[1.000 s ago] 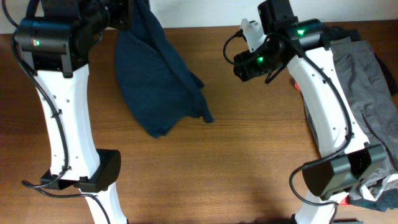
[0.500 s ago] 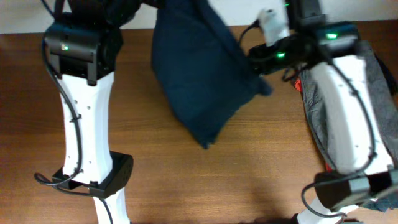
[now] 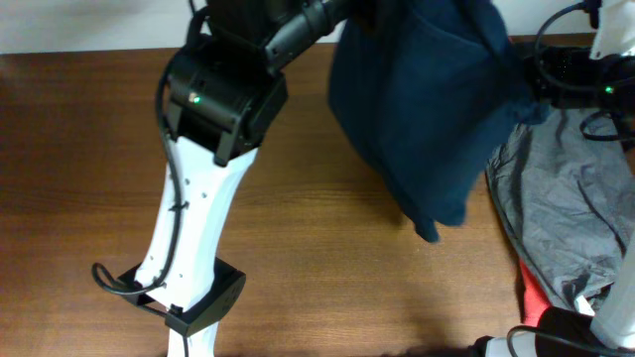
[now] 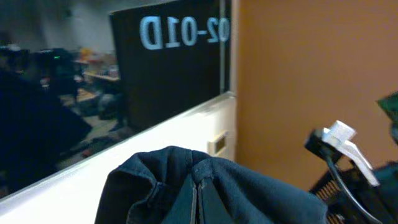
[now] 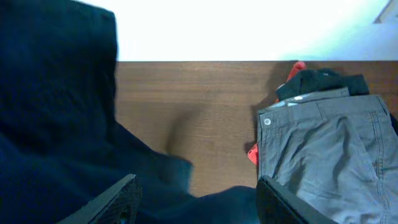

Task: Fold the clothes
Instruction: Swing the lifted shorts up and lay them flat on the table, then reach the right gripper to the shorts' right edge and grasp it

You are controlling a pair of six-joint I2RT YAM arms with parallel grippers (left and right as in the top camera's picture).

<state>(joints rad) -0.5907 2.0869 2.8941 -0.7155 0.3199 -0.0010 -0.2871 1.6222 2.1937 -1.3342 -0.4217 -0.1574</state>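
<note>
The dark navy shorts (image 3: 427, 109) hang bunched in the air over the table's back middle-right, their lowest corner dangling near the grey trousers. In the left wrist view my left gripper (image 4: 198, 190) is shut on a gathered fold of the shorts (image 4: 261, 193). From overhead that gripper is out of view beyond the top edge; only the left arm (image 3: 213, 99) shows. My right gripper (image 5: 198, 183) stands open, its fingers (image 5: 121, 199) wide apart. Blurred navy cloth (image 5: 56, 124) fills the left and sags low between the fingers. The right arm (image 3: 580, 74) sits just right of the hanging shorts.
Grey trousers (image 3: 566, 198) lie spread along the table's right side, also seen as grey trousers (image 5: 329, 149) from the right wrist. Red cloth (image 3: 541, 297) and black cloth (image 5: 323, 81) lie tucked by them. The brown table (image 3: 327, 268) shows bare wood to the left.
The left arm has swung from the left side to the middle-right, carrying the shorts up and rightward. The right arm has drawn back toward the right edge.
</note>
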